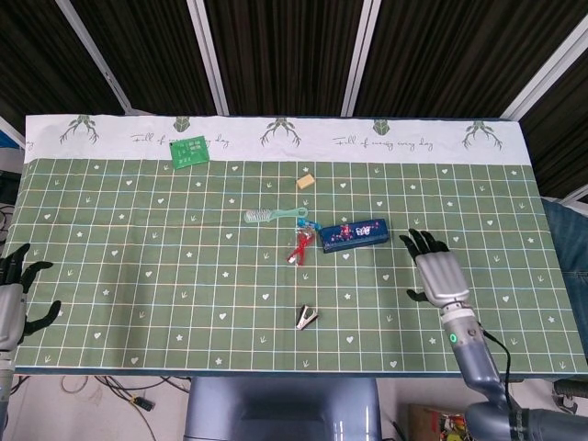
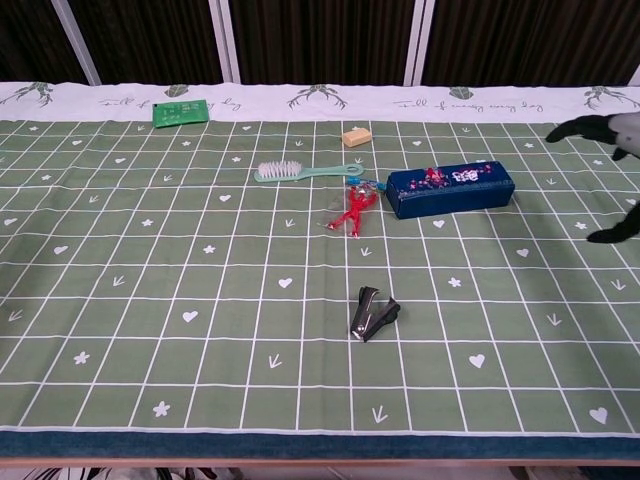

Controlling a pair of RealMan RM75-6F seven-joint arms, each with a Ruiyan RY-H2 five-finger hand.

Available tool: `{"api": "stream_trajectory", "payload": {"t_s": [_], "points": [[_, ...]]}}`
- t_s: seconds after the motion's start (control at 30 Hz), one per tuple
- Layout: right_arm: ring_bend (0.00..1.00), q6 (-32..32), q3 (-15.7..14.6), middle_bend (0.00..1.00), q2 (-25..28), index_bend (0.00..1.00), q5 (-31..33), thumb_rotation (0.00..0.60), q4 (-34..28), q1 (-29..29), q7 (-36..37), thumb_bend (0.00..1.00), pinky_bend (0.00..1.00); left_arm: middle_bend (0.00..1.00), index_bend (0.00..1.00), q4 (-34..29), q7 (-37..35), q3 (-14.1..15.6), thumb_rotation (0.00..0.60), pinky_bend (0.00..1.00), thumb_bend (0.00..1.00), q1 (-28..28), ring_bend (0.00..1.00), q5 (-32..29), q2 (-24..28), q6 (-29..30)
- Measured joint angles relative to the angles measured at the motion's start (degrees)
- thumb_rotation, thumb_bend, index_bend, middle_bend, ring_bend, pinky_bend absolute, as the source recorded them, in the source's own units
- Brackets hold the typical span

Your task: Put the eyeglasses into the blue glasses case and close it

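Observation:
The blue glasses case (image 1: pixel 356 235) lies shut on the green cloth right of centre, a patterned label on its lid; the chest view shows the case (image 2: pixel 450 188) from its long side. No eyeglasses show outside it. My right hand (image 1: pixel 439 274) hovers to the right of the case and nearer the front edge, apart from it, fingers spread and holding nothing. In the chest view only the right hand's dark fingers (image 2: pixel 618 128) reach in at the right border. My left hand (image 1: pixel 14 294) sits at the table's front-left corner, fingers apart and holding nothing.
A teal brush (image 1: pixel 274 216) and a small red tool (image 1: pixel 299 248) lie just left of the case. A black clip-like tool (image 1: pixel 306 318) sits nearer the front. A beige block (image 1: pixel 305 182) and a green card (image 1: pixel 188 152) lie toward the back.

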Motion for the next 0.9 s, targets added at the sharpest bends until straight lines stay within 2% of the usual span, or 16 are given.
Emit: {"api": "stream_trajectory", "payload": {"t_s": [0.2,0.47,0.6,0.9], "points": [[0.10,10.2,-4.4,0.07,1.6,0.08,-9.5,0.600,-1.9,-8.2,4.0,0.20,0.24,0.00,0.25,0.1,0.5,0.2,0.600,0.00,0.30,0.1,0.00,0.8,-0.3,0.5],[0.08,19.2,-7.6,0.05,2.7,0.04,-15.6,0.600,-2.2,-17.1,4.2,0.20,0.24,0.00,0.20,0.7,0.2,0.4,0.600,0.00,0.30,0.4,0.00,2.2,-0.6,1.6],[0.07,22.1,-7.4,0.04,2.6,0.04,-17.7,0.600,-0.9,-19.8,4.2,0.20,0.21,0.00,0.20,1.3,-0.1,0.5,0.600,0.00,0.30,0.5,0.00,3.5,-0.9,2.3],[0.07,22.7,-4.5,0.04,1.7,0.03,-19.5,0.600,2.8,-22.0,5.8,0.19,0.21,0.00,0.20,3.0,-1.2,0.6,0.600,0.00,0.30,0.7,0.00,6.5,-1.8,4.4]]}}
